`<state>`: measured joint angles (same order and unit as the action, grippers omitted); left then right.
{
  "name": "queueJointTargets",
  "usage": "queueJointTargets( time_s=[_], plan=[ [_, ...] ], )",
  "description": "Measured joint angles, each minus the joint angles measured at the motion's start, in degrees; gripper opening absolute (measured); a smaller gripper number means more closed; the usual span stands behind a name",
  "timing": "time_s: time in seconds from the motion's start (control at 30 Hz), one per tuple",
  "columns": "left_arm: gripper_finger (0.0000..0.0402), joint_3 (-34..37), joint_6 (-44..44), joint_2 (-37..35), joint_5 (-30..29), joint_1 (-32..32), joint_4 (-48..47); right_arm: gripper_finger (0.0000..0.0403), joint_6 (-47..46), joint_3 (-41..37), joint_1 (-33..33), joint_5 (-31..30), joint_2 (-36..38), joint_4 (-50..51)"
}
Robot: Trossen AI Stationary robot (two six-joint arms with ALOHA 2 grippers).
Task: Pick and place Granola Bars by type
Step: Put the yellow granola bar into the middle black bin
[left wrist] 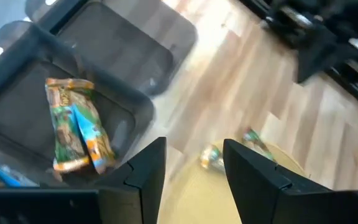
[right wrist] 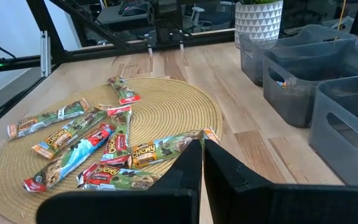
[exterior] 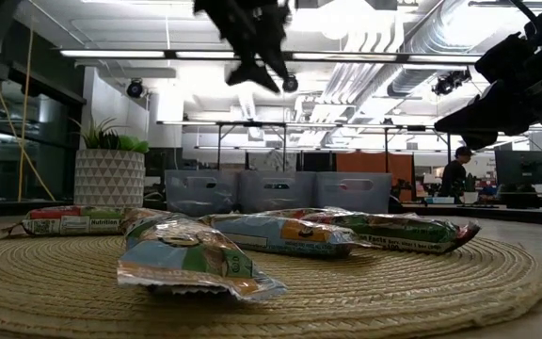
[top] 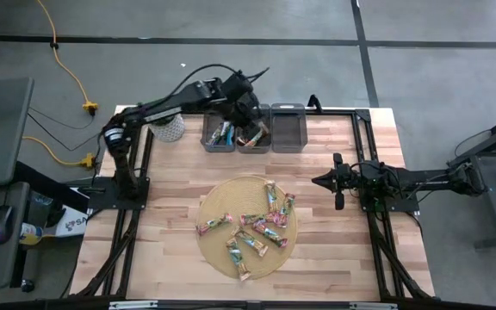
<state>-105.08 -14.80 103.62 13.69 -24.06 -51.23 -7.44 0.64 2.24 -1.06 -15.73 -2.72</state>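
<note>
Closest to the low camera lies a blue-and-tan foil-wrapped granola bar (exterior: pixel 188 261) on the round woven straw mat (exterior: pixel 497 282), with more bars behind it and three grey plastic bins (exterior: pixel 276 191) along the far edge of the wooden tabletop (top: pixel 377 146). From overhead I see my left tool (top: pixel 252 120) hanging over the middle bin (top: pixel 253 136), while the right tool (top: pixel 321 181) waits beside the mat, well apart from the bins; seven bars remain scattered on the mat. Through the left wrist camera, the dark fingers (left wrist: pixel 146 171) stand spread with nothing between them, and two green-and-orange bars (left wrist: pixel 74 127) rest on the bin floor beneath. Through the right wrist camera, that tool's fingers (right wrist: pixel 188 163) look pressed nearly together, empty, facing the pile of red, green and blue wrappers (right wrist: pixel 98 146). I judge a drop is just finished, so my next job is a fresh pick: I'd lift clear of the bin wall, choose a bar lying apart from its neighbours, line the fingers across its narrow width, and pinch gently, since slick foil may slip.
</note>
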Motion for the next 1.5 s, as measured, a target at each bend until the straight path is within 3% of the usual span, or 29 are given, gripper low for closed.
queueJointTargets(
  time_s=[0.23, 0.33, 0.43, 0.57, 0.87, 1.07, 1.5],
  plan=[
    [0.0156, 0.0, -1.2, -8.3, -11.9, 8.3, -8.3, 0.0000, 0.0, 0.0, 0.0, 0.0, 0.0, 0.0],
    [0.0155, 0.1, -4.3, -10.7, -18.7, 12.8, -11.2, 0.0000, 0.0, 0.0, 0.0, 0.0, 0.0, 0.0],
    [0.0155, 1.8, -8.0, -12.5, -21.7, 17.6, -12.0, 0.0000, 0.0, 0.0, 0.0, 0.0, 0.0, 0.3],
    [0.0155, 3.9, -20.3, -13.1, -27.2, 24.3, -12.4, 0.0000, 0.0, 0.0, 0.0, 0.0, 0.0, 0.2],
    [0.0155, 11.1, -56.6, -12.6, -37.6, 39.6, -11.4, 0.0000, 0.0, 0.0, 0.0, 0.0, 0.0, 0.1],
    [0.0155, 17.7, -73.9, -12.6, -38.8, 46.6, -7.3, 0.0000, 0.0, 0.0, 0.0, 0.0, 0.0, 0.0],
    [0.0156, 31.2, -86.0, -12.0, -38.1, 58.5, 12.9, 0.0000, 0.0, 0.0, 0.0, 0.0, 0.0, 0.1]
  ],
)
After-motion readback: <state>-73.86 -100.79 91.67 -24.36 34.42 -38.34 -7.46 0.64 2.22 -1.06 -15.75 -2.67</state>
